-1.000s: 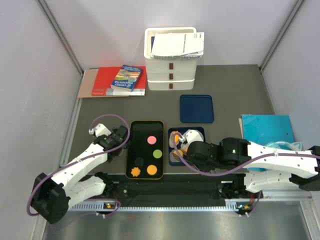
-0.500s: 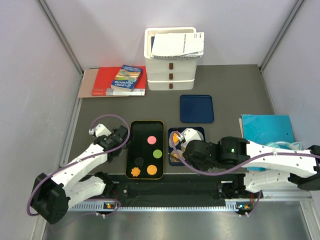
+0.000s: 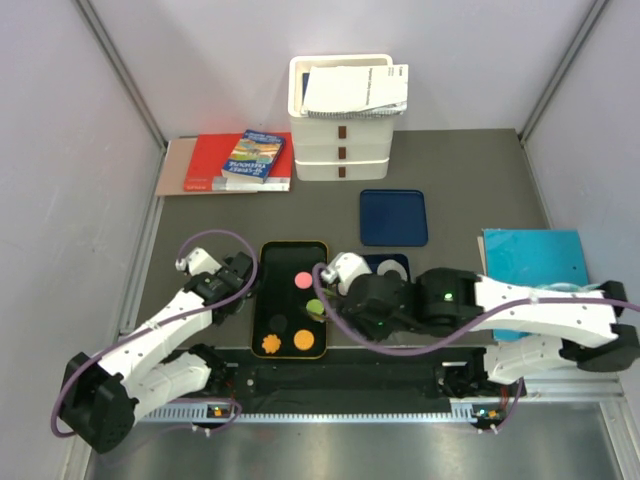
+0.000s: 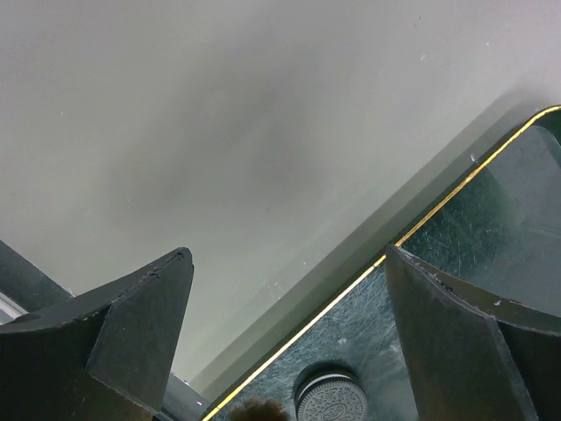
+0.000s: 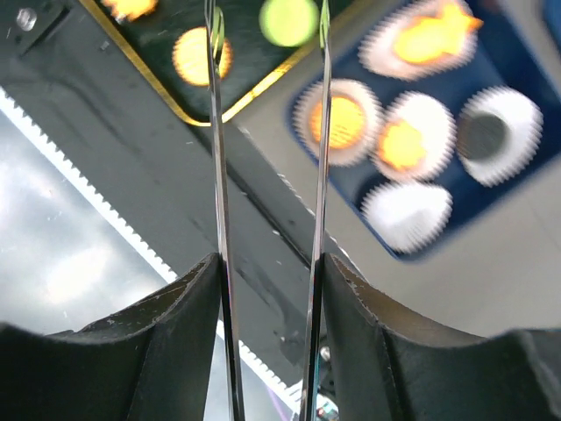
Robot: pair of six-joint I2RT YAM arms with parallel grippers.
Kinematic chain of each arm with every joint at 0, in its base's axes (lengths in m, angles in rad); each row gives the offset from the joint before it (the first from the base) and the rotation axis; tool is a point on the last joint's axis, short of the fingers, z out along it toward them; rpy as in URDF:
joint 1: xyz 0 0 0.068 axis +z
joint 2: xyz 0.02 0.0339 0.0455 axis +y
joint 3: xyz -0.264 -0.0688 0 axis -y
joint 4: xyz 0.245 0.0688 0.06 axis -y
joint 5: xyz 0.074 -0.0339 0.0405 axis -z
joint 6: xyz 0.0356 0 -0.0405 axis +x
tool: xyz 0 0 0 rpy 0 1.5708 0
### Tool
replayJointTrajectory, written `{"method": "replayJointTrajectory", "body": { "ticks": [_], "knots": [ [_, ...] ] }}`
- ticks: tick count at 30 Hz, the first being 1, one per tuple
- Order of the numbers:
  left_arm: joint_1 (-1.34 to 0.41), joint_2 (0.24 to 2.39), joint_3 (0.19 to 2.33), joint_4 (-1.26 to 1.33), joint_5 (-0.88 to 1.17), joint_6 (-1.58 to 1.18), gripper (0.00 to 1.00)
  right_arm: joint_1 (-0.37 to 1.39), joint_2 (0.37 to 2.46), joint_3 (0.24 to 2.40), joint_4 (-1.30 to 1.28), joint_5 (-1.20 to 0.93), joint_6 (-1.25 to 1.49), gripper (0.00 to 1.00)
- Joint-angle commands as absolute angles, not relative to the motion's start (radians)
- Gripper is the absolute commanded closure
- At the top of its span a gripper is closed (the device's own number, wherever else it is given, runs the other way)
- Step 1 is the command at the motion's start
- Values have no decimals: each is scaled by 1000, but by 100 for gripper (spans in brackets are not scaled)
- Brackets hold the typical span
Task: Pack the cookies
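The left gripper (image 4: pixel 285 259) hangs with its jaws released and wide, nothing between them, over the bare table (image 3: pixel 460 180) just left of the black tray (image 3: pixel 285 265).

The right gripper (image 5: pixel 270 263) reaches left across the blue tray (image 5: pixel 443 219) to the right edge of the black tray. Its fingers (image 5: pixel 188 303) are part open on the arms of a pair of tweezers (image 5: pixel 219 175), whose tips stand apart. In the right wrist view the tips frame the green cookie (image 3: pixel 315 307); the picture is too blurred to tell whether they touch it.

Five cookies lie on the black tray:
- a pink cookie (image 3: pixel 303 281) far
- the green one just nearer
- a black cookie (image 3: pixel 279 322) to the left
- an orange flower cookie (image 3: pixel 268 345) and a round orange cookie (image 3: pixel 301 341) at the near edge

The blue tray holds paper cups (image 5: pixel 394 210). Three contain orange cookies (image 5: pixel 342 121), and one holds a dark cookie (image 5: pixel 482 136).
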State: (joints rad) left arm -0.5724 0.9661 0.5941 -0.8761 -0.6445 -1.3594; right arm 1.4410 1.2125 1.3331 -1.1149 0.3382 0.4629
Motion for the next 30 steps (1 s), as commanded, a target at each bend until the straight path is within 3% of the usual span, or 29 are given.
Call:
{"method": "replayJointTrajectory", "body": {
  "ticks": [1, 30],
  "knots": [
    [-575, 948, 586, -903, -669, -1382, 5, 1499, 1340, 1391, -1016, 275, 376, 53],
    [-574, 911, 545, -890, -661, -1374, 5, 1532, 1457, 1325, -1002, 206, 385, 53]
  ]
}}
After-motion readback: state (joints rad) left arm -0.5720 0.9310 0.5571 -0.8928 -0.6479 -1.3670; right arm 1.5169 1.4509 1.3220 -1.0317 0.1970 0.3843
